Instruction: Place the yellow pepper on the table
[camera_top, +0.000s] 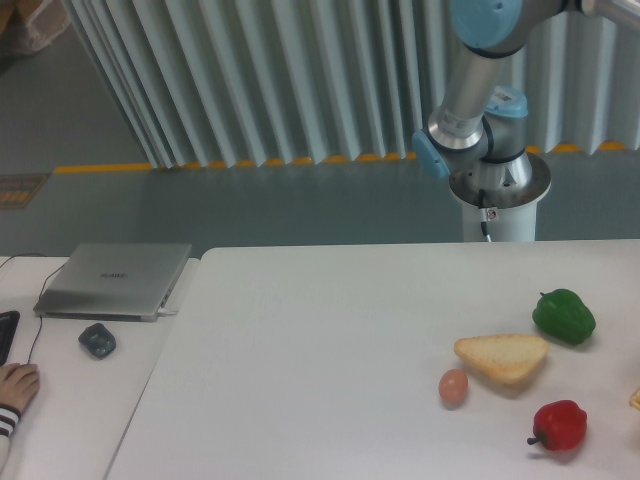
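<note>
The yellow pepper is out of view. The white table (300, 350) fills the lower part of the view. Only the arm's base and lower links (480, 110) show behind the table's far edge, running up and out of the top right of the frame. The gripper itself is out of view.
On the table's right side lie a green pepper (563, 316), a bread slice (503, 357), an egg (453, 386) and a red pepper (559, 425). A sliver of something pale orange (635, 399) touches the right edge. On the left desk sit a laptop (115, 279), a mouse (97, 340) and a person's hand (15, 385).
</note>
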